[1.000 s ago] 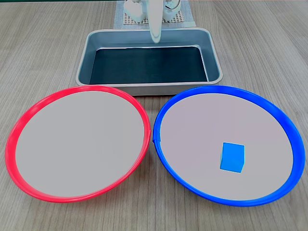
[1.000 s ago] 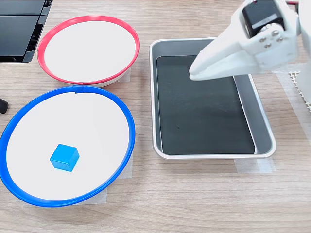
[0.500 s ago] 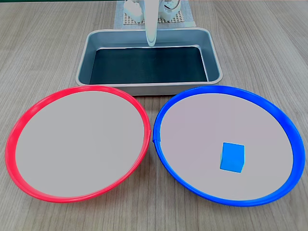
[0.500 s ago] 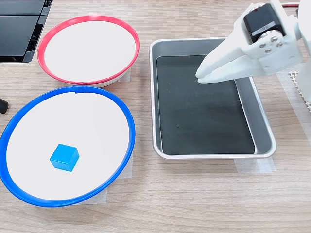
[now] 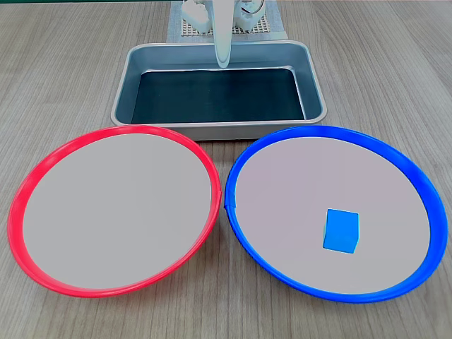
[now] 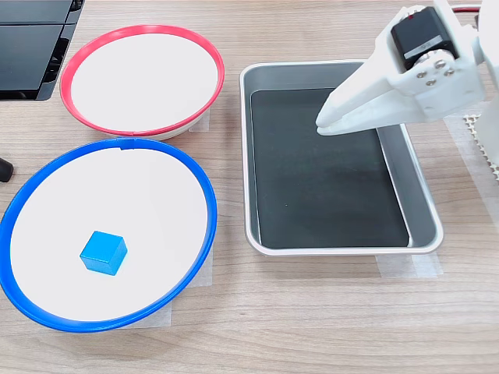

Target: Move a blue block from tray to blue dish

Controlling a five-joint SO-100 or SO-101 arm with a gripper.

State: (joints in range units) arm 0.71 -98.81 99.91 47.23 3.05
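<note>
Blue block point(image 5: 341, 230) is seen resting inside the blue dish point(image 5: 421, 185), task judged done. Block is judged light, rigid, best pinched on opposite flat faces. Beyond the dish, the tray point(image 5: 316, 90) is seen empty; end effector point(image 6: 321, 125) is held above it, closed, nothing gripped.

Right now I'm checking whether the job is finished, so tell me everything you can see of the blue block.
The blue block is a small, plain bright-blue cube, solid-looking with smooth faces. It sits flat on the pale centre of the blue dish, clear of the rim. Nothing else touches it; the gripper hangs over the tray, apart from it.
</note>
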